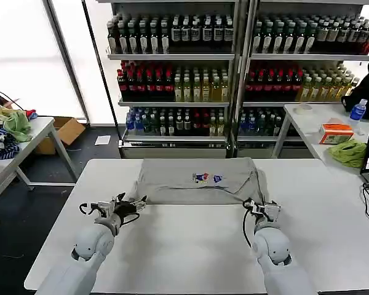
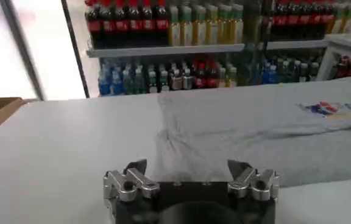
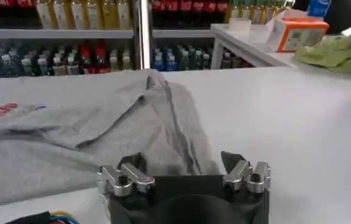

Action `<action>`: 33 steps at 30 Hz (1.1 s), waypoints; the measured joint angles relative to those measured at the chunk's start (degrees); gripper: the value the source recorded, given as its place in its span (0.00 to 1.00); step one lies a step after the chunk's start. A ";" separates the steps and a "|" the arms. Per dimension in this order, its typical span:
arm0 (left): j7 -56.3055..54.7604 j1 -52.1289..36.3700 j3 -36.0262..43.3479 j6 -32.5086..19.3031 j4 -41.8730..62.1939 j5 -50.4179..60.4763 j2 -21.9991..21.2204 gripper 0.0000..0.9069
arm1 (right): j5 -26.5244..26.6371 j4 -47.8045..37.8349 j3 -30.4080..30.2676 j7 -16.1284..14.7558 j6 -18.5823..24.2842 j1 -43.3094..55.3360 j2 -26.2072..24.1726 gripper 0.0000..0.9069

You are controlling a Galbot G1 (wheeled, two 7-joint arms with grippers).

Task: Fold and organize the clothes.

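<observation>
the grey t-shirt (image 1: 197,180) lies folded on the table (image 1: 190,246) — left gripper (image 1: 135,203) and right gripper (image 1: 260,209) at its near corners, jaws apart, gripping nothing.

The T-shirt (image 1: 197,179) is soft, matt grey cotton-like cloth, creased along its folds, with a small flat print. The bench (image 1: 184,246) has a smooth, pale, faintly sheened top. The left gripper (image 2: 191,176) and right gripper (image 3: 185,172) carry black-tipped silvery metal fingers (image 2: 127,182) on matt black housings.
</observation>
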 measured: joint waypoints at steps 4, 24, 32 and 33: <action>-0.03 0.15 0.17 0.00 0.26 0.00 -0.16 0.01 | 0.17 -0.39 0.19 -0.43 0.08 -0.42 0.20 0.00; 0.25 3.57 0.26 -1.17 -1.82 1.92 0.34 0.00 | 0.24 5.19 -0.24 -1.91 -0.03 -5.61 -0.28 0.00; -0.23 6.24 -1.20 -1.76 -6.10 2.47 1.19 0.00 | 0.55 10.60 0.18 -1.67 -0.54 -8.79 0.05 0.00; -0.34 6.75 -1.51 -1.89 -6.83 2.66 1.31 0.00 | 0.59 11.39 0.29 -1.56 -0.57 -9.28 0.01 0.00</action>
